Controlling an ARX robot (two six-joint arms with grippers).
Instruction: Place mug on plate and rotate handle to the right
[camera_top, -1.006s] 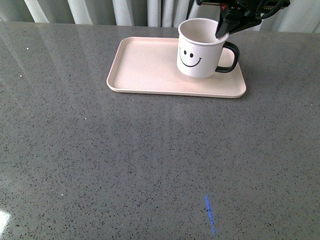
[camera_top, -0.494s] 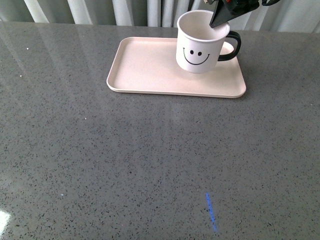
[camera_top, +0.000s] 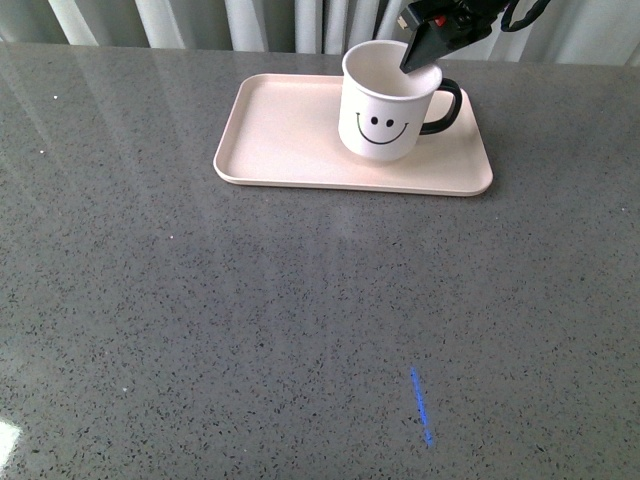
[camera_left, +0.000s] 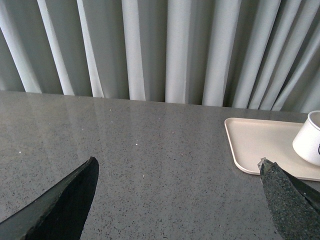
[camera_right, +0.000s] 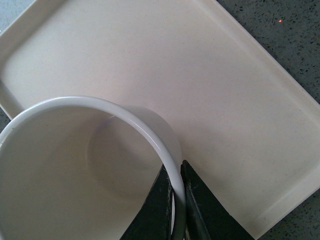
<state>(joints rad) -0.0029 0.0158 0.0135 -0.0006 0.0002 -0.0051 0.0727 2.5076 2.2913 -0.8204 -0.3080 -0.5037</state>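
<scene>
The white mug (camera_top: 385, 105) with its black smiley face sits over the right half of the pale pink plate (camera_top: 290, 130), tilted slightly; whether its base rests flat I cannot tell. Its black handle (camera_top: 444, 108) points to the right. My right gripper (camera_top: 425, 50) comes down from the top of the front view and is shut on the mug's rim (camera_right: 172, 172), one finger inside and one outside. In the left wrist view my left gripper (camera_left: 177, 172) is open above bare table, left of the plate (camera_left: 255, 147) and the mug (camera_left: 309, 142).
The grey speckled table (camera_top: 250, 320) spreads wide in front of the plate. A short blue mark (camera_top: 421, 405) lies on it near the front. Pale curtains (camera_left: 165, 50) hang behind the table's far edge.
The right gripper has carried the mug a little leftward over the plate, lifting it slightly half a second ago, then lowering it. The handle still points right. The left gripper's earlier position is not shown.
</scene>
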